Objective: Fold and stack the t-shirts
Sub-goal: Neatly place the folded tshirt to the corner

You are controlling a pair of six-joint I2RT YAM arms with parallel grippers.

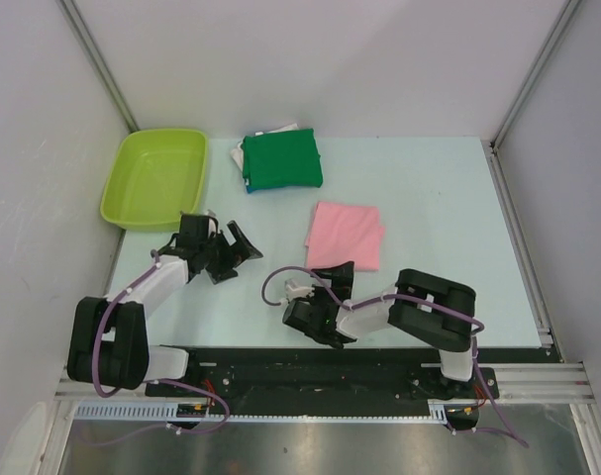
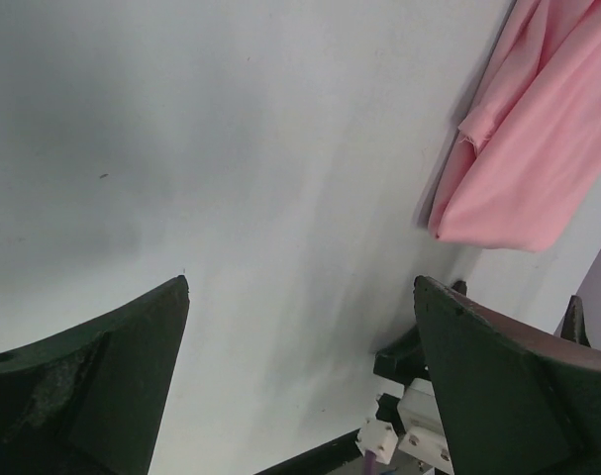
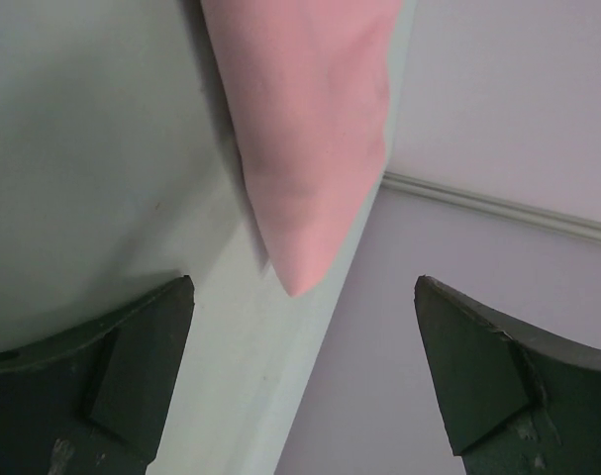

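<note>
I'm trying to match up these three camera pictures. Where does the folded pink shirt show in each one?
Top external: the pink t-shirt lies folded near the middle of the picture.
Left wrist: it fills the upper right corner.
Right wrist: it is at top centre, one corner pointing down.
Shared landmark: the pale table it lies on shows in all three.

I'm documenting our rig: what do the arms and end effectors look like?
The left arm and right arm have white links between bulky black joints, each trailed by a purple cable. The left end effector and right end effector each have two dark, wedge-shaped, scuffed fingers.
</note>
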